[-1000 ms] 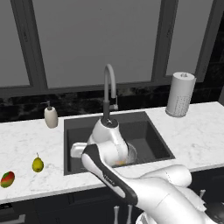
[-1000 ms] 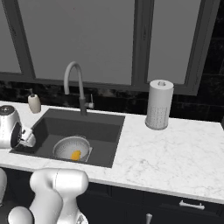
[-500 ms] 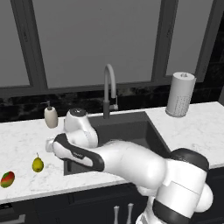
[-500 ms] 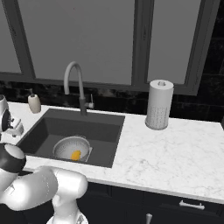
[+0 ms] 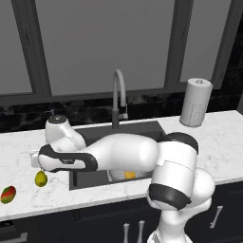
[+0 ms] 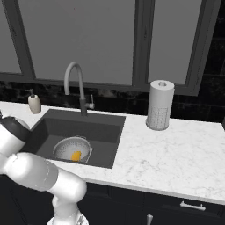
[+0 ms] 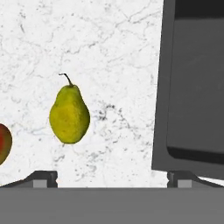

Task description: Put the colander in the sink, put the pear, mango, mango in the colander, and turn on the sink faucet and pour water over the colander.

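White marble counter [image 5: 218,142] runs under dark-framed windows, with black cabinets below it. Nearest on the counter's left end lies the red and green mango [image 5: 8,194], close to the front edge. Just beyond it, toward the basin, the pear [image 5: 41,178] sits on the stone; in the hand view the pear [image 7: 69,114] stands with its stem pointing up the picture and the mango [image 7: 4,142] shows at the left edge.

Above the pear hangs the gripper [image 7: 112,177], at the end of the white arm [image 5: 123,154] that reaches leftward across the sink. Its two dark fingertips [image 7: 42,177] stand spread wide at the bottom of the hand view, one on each side, with bare marble between them. They pinch nothing and touch nothing; the pear lies apart from them, nearer the left tip.

To the right, the sink [image 6: 105,127] is sunk into the counter. Within it rests the colander [image 6: 66,147], and the orange-yellow mango [image 6: 76,155] lies inside the colander.

Behind the basin rises the sink faucet [image 6: 75,85], its spout arched over the sink. A soap bottle [image 6: 34,103] stands left of it near the wall, and a paper towel roll [image 6: 159,105] stands upright at the right.
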